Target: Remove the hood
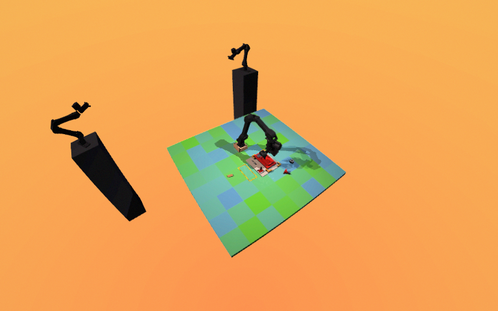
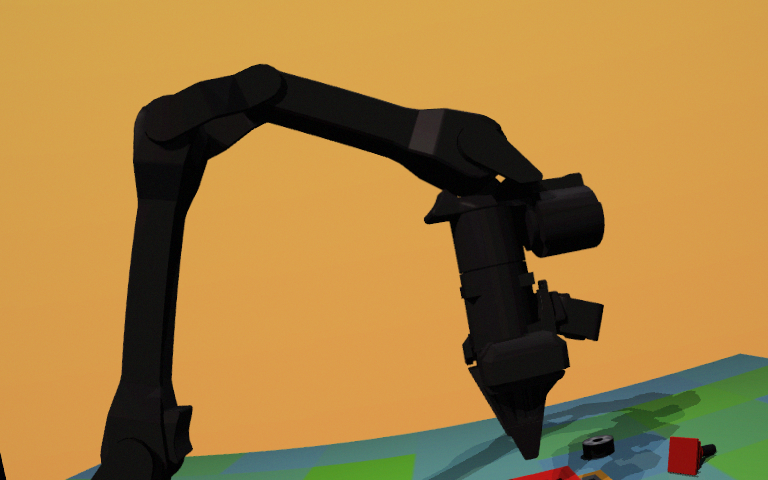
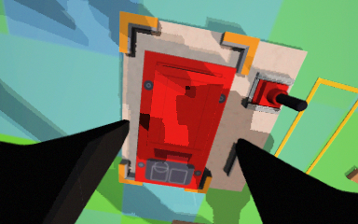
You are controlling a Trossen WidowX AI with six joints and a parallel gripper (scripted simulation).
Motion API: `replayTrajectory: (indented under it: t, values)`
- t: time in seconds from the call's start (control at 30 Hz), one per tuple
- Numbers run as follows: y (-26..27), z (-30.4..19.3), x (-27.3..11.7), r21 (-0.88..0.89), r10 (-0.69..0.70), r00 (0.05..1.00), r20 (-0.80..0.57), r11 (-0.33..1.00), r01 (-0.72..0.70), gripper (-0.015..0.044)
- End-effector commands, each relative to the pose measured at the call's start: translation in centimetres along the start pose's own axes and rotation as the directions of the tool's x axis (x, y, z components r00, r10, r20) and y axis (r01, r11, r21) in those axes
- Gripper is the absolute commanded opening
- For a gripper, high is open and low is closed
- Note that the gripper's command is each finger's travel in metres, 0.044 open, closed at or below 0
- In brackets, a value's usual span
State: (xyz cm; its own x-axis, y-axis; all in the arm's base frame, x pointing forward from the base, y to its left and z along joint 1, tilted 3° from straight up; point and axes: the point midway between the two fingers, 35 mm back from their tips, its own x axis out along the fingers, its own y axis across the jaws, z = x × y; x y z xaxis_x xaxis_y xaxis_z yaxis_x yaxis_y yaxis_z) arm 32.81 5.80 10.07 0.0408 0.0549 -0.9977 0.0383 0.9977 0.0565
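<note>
Gripper: the gripper (image 3: 179,154) is hanging wide open, holding nothing, fingers straddling the toy car.
Hood: the red hood (image 3: 184,109) is sitting on the toy car (image 3: 182,121), on its fixture plate (image 3: 275,61), directly below the gripper.
Axis: its long axis is running across the line between the fingers.
Marked area: the yellow outline (image 3: 322,121) is lying just beside the plate on the desk (image 3: 70,93).

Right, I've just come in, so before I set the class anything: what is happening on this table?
A single black robot arm hangs its open gripper above a red toy car seated in a beige fixture. The fingers straddle the car without holding anything, so the hood is not yet off. The yellow-outlined marked area lies beside the fixture.
</note>
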Motion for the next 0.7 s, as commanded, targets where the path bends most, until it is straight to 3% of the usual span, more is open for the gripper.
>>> replayTrajectory:
  t: [0.0,0.67]
  values:
    - [0.1,-0.1,0.4,0.005,0.003,1.0,-0.004,1.0,-0.003,0.044]
    - [0.1,-0.1,1.6,0.005,0.004,1.0,-0.004,1.0,-0.004,0.044]
